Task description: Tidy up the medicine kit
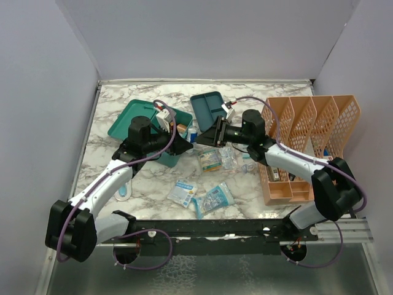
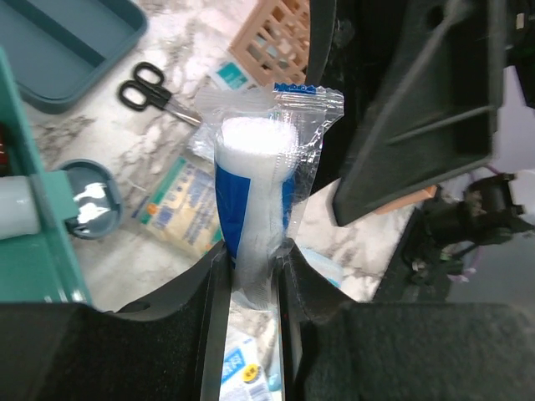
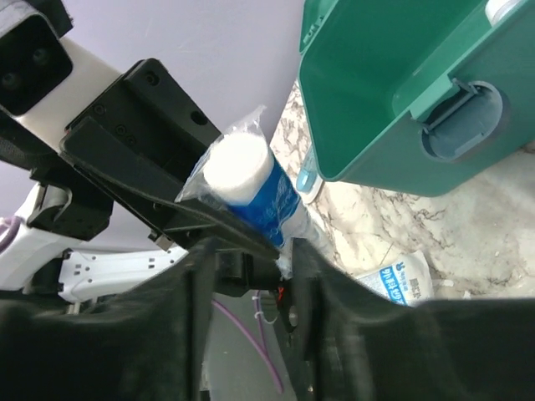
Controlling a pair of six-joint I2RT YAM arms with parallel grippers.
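Left wrist is showing the left gripper [image 2: 251, 261] pinching the base of a gauze roll [image 2: 251, 167], probably soft and wrapper-slick, with the right gripper [image 3: 251, 251] fingers standing parted; the medicine kit [image 1: 123, 120], likely light, rigid and rim-graspable, is lying open at 9 o'clock.

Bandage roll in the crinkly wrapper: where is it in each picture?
Top: roll, tiny, mid-picture, between left gripper and right gripper, mostly hidden.
Left wrist: centre, upright, pinched by left gripper.
Right wrist: centre-left, poking up.
Shared landmark: teal box, left in top and left wrist, upper right in right wrist.
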